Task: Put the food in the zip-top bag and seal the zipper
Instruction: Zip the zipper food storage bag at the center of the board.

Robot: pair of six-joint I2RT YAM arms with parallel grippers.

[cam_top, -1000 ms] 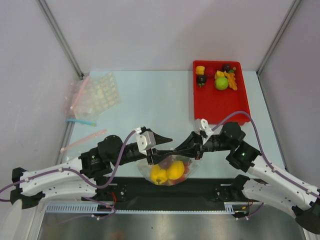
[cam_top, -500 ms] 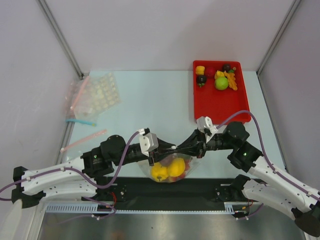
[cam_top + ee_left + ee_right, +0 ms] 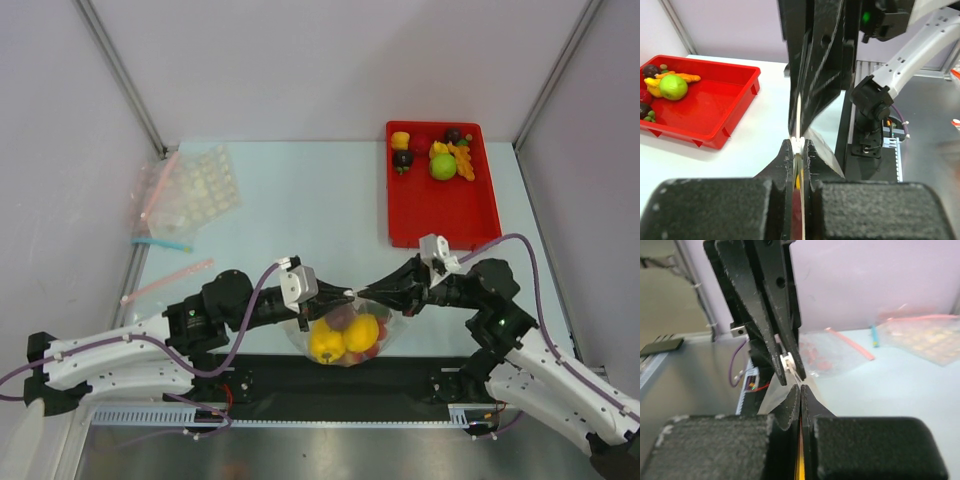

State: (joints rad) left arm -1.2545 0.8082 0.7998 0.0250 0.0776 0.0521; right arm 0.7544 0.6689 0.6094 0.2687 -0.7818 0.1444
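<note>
The zip-top bag [image 3: 345, 340] hangs between my two grippers near the front edge. It holds two yellow peppers [image 3: 326, 344], a dark purple piece and small red pieces. My left gripper [image 3: 338, 297] is shut on the zipper [image 3: 362, 296] at the mouth's left end; the whitish strip shows between its fingertips in the left wrist view [image 3: 798, 146]. My right gripper [image 3: 385, 298] is shut on the same rim further right, and its closed tips show in the right wrist view [image 3: 800, 390]. The strip is pulled taut between the two grippers.
A red tray [image 3: 440, 215] at the back right holds more food [image 3: 443, 165]: a green fruit, yellow, orange and dark pieces. Other clear bags and a white dimpled sheet [image 3: 190, 188] lie at the far left, with a blue strip [image 3: 160, 244] and a pink strip [image 3: 165, 282].
My left gripper, open a second ago, has shut on the bag's rim. My right gripper has slid to the right along the mouth, stretching the strip. The bag has shifted slightly right.
</note>
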